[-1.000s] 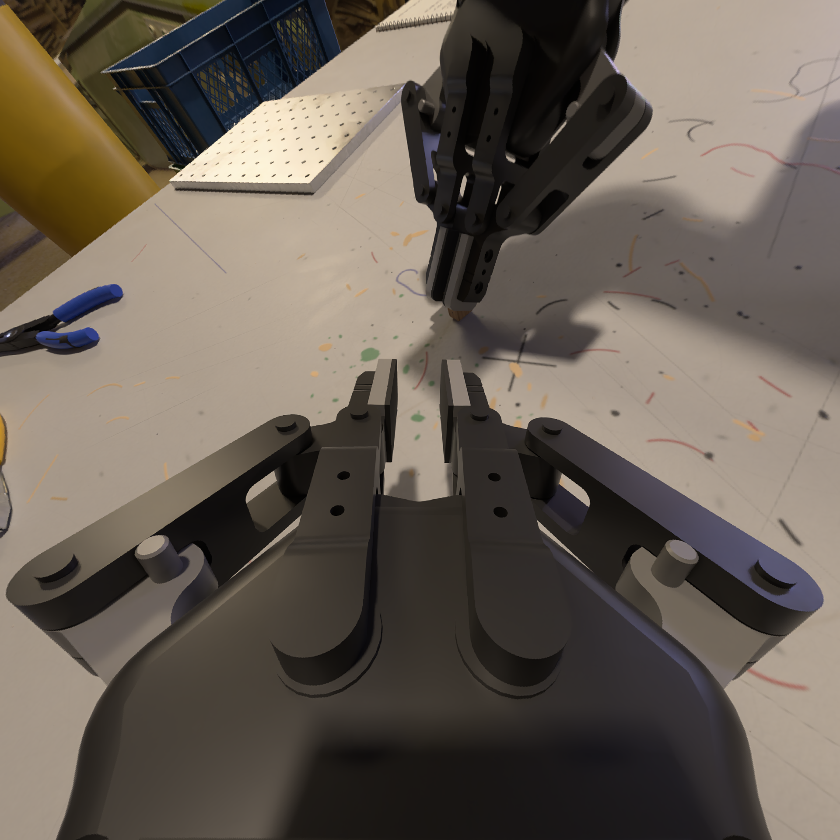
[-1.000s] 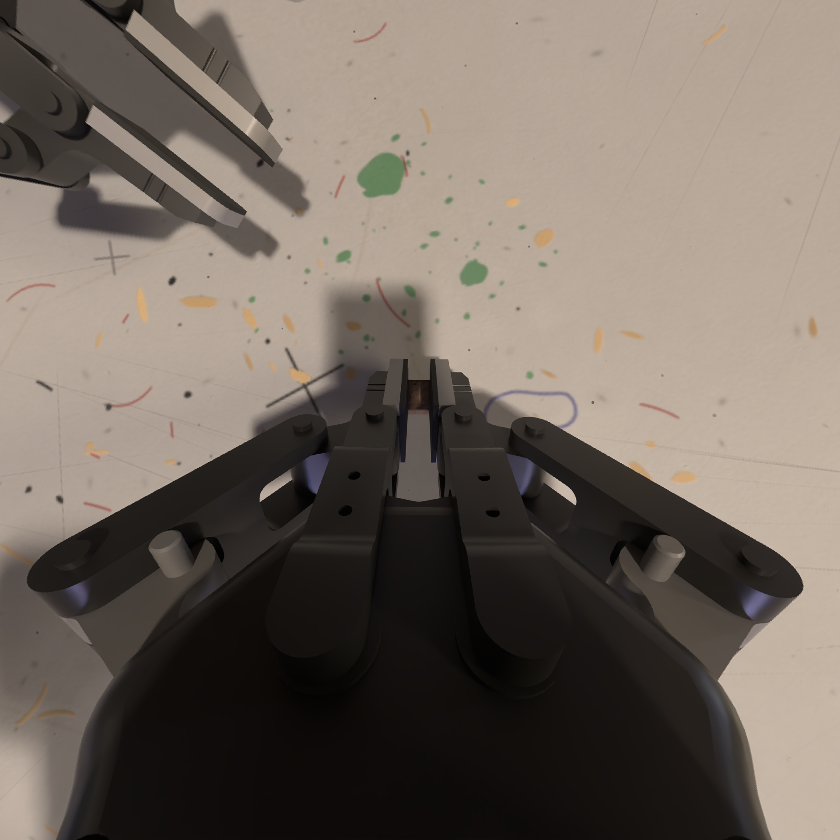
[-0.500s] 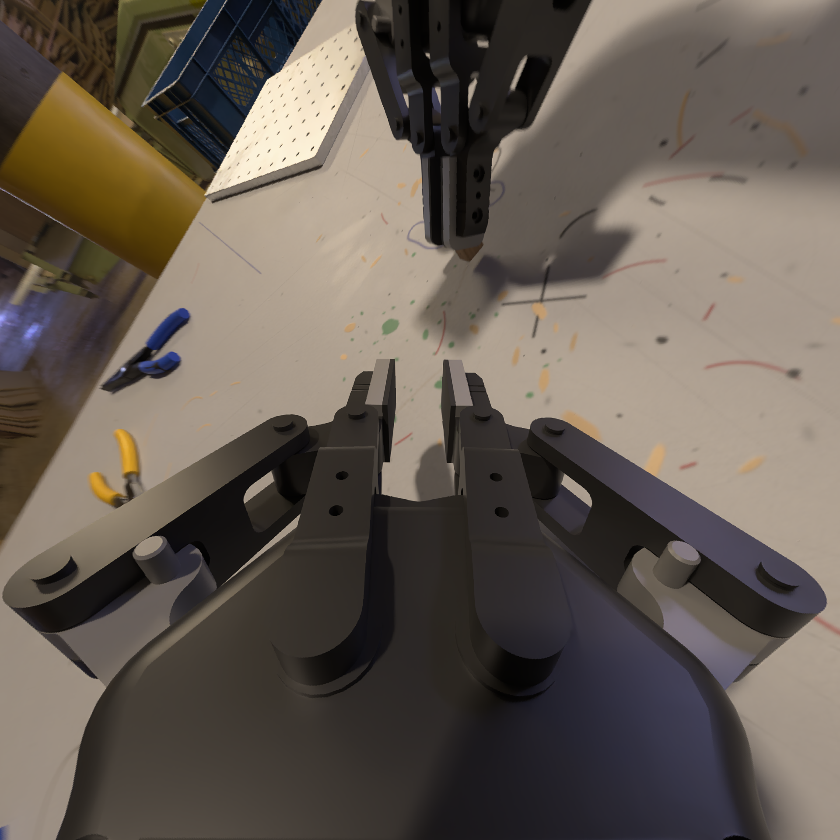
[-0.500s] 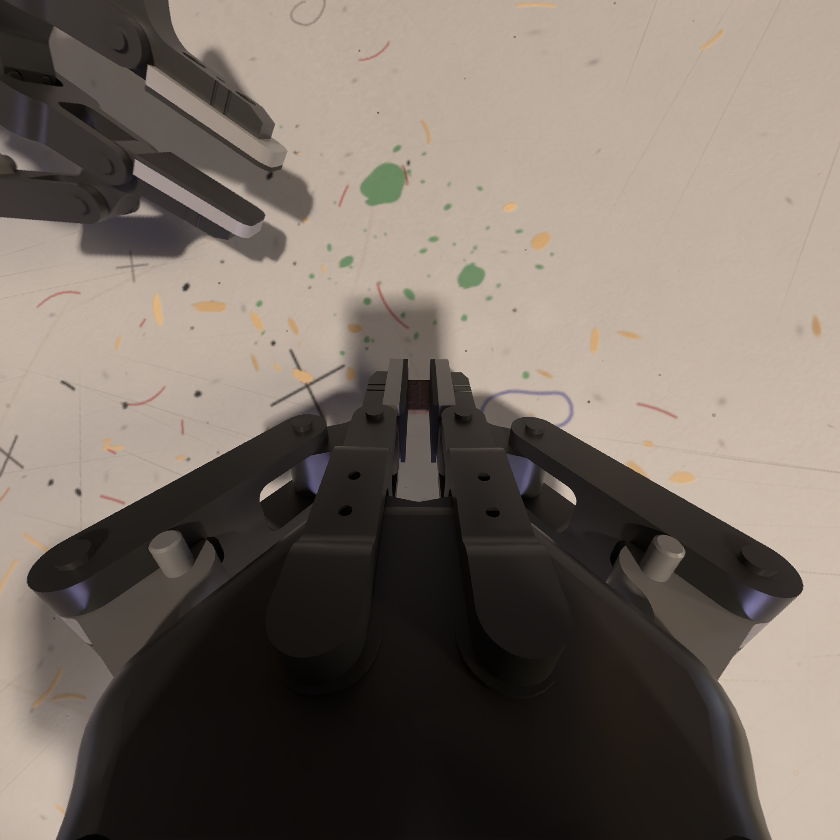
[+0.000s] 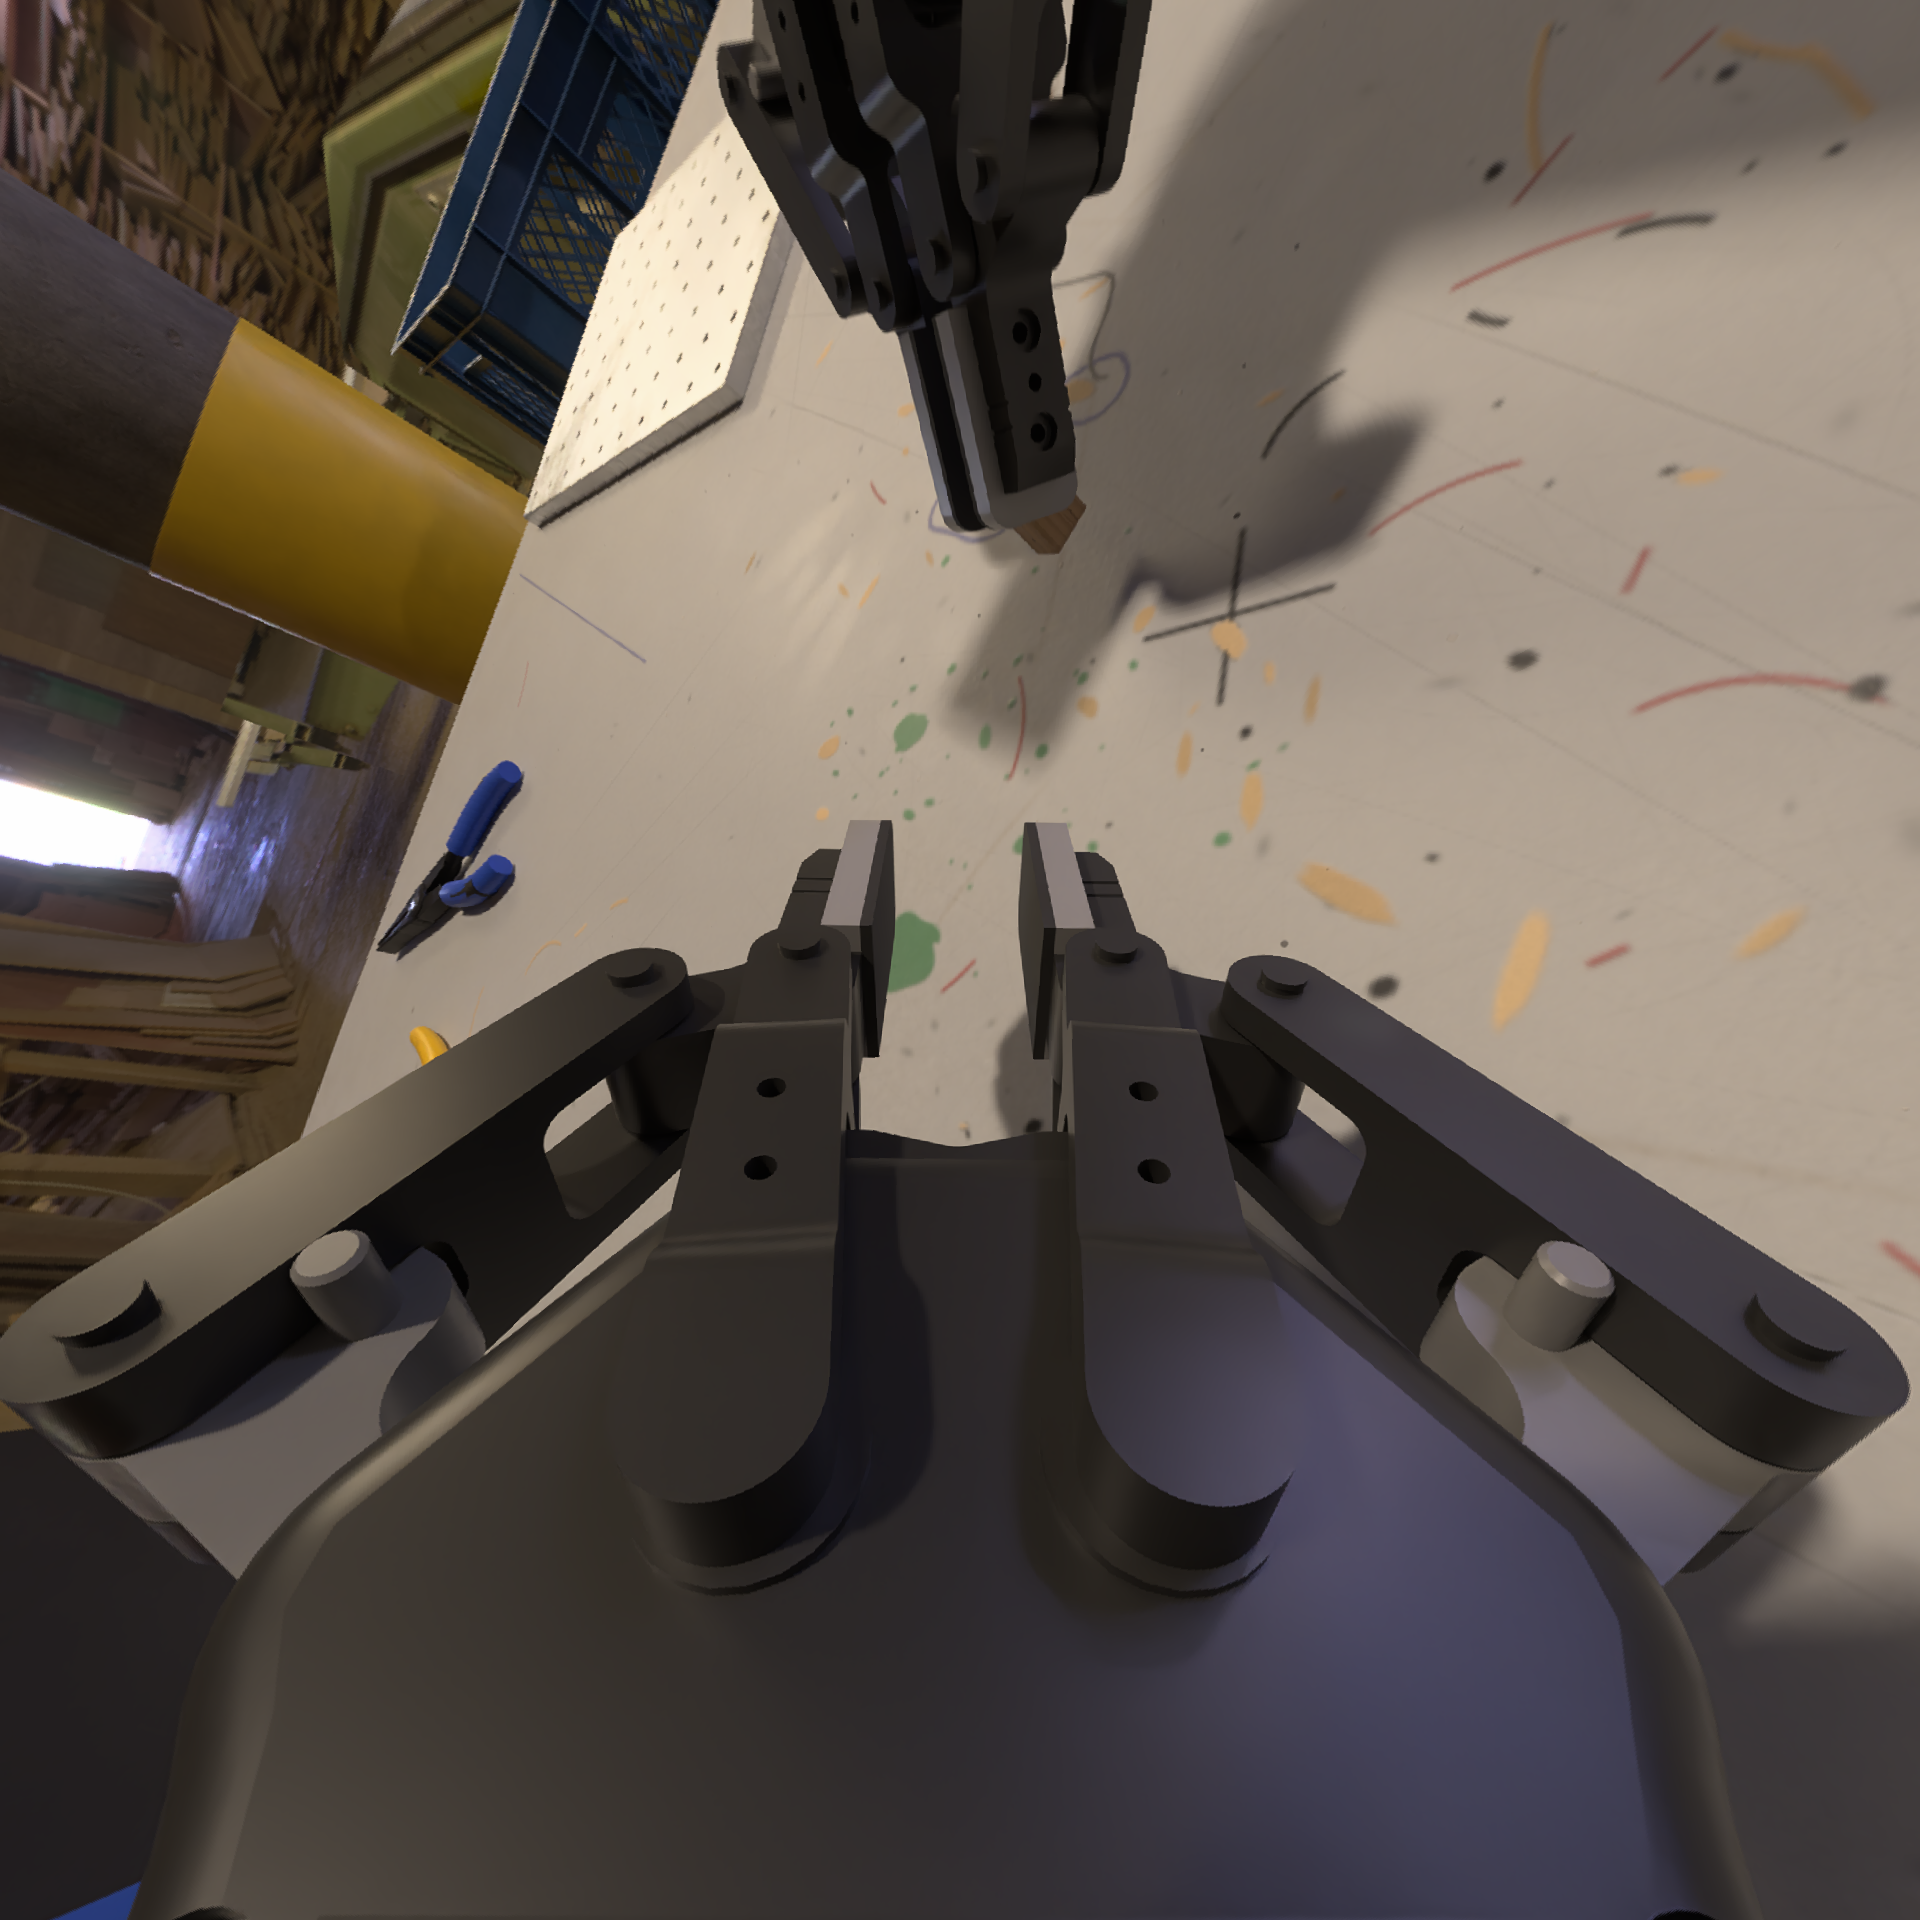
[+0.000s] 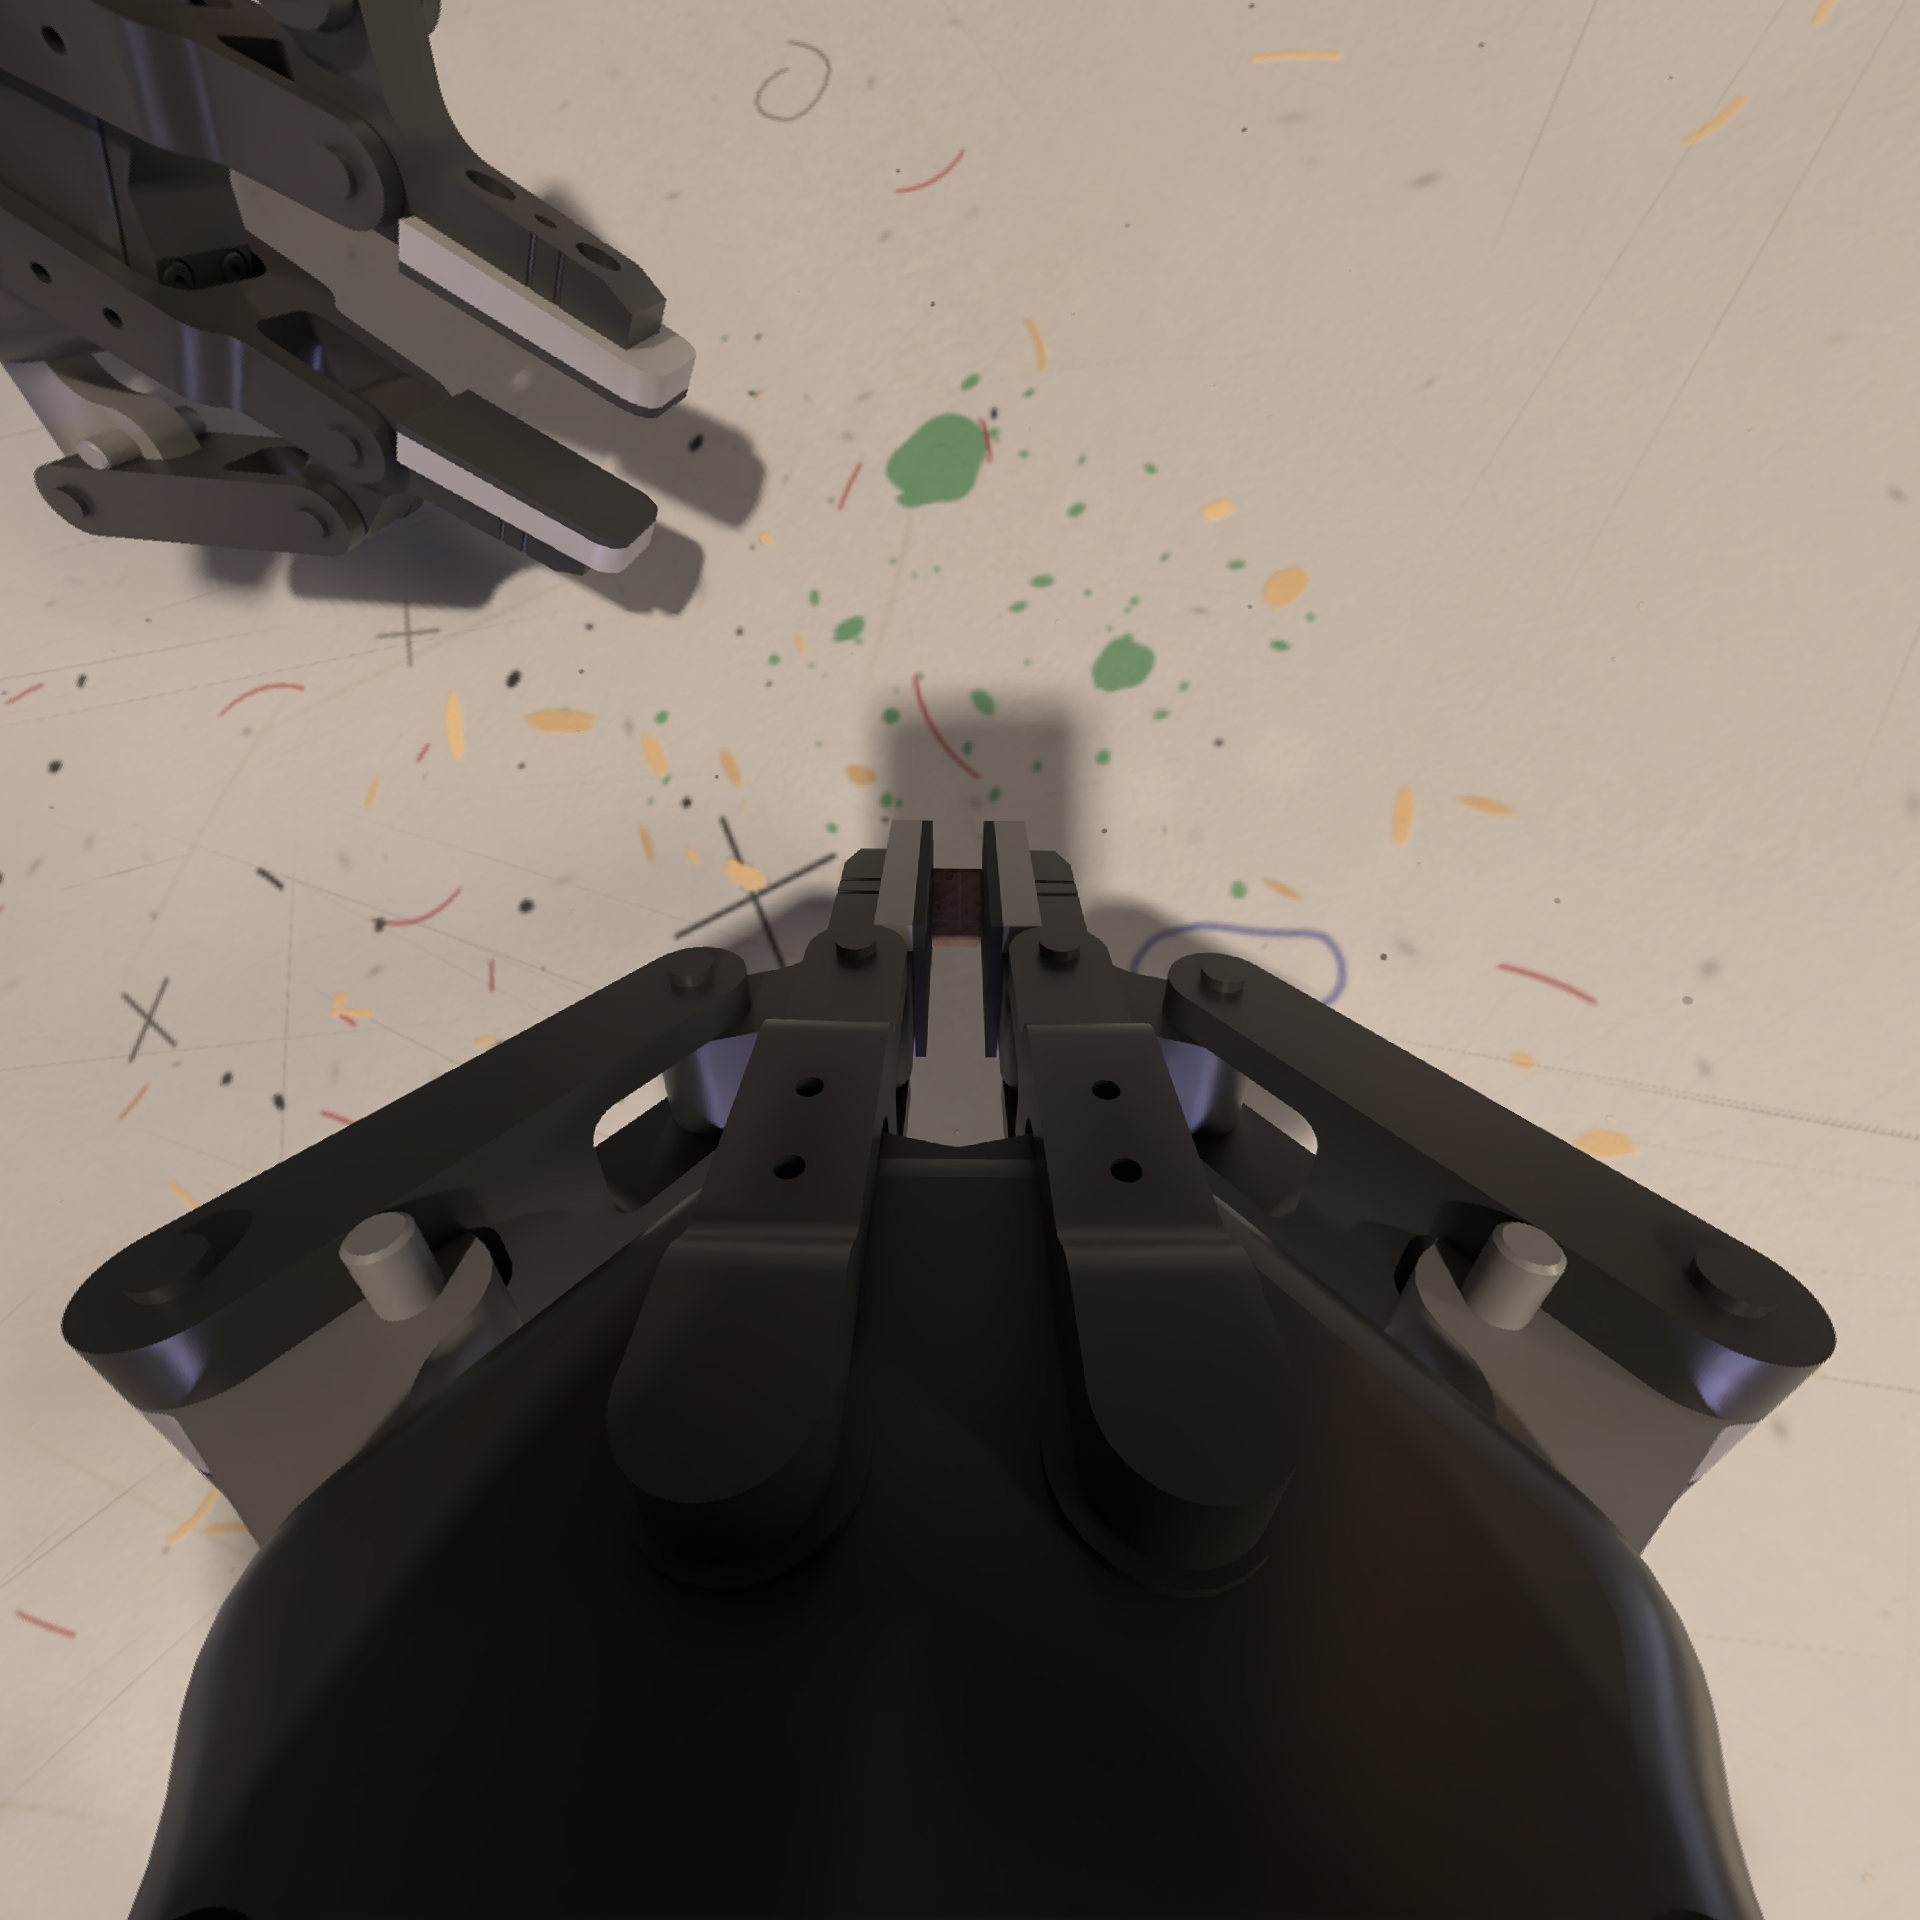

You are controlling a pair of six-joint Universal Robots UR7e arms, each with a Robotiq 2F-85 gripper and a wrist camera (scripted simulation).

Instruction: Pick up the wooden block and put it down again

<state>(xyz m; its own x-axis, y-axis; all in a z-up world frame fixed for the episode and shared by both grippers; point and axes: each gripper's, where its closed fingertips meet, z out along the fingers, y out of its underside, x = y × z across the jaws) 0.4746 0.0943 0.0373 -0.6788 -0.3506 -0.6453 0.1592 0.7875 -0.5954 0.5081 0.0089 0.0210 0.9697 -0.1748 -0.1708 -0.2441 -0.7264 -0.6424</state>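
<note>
The wooden block is a small brown piece clamped between the pads of my right gripper, which holds it above the paint-speckled table. In the left wrist view the right gripper hangs ahead, and the block's light wooden corner sticks out below its fingertips, clear of the table with its shadow beneath. My left gripper is open and empty, low over the table. It also shows in the right wrist view at the upper left, jaws apart.
A white perforated board and a blue crate lie at the far left. Blue-handled pliers and a yellow-handled tool lie near the table's left edge. A yellow and dark post stands beyond that edge.
My right gripper has risen with the block, which now hangs higher above the table. My left gripper has pulled back and turned, so the right gripper sits higher in the left wrist view.
</note>
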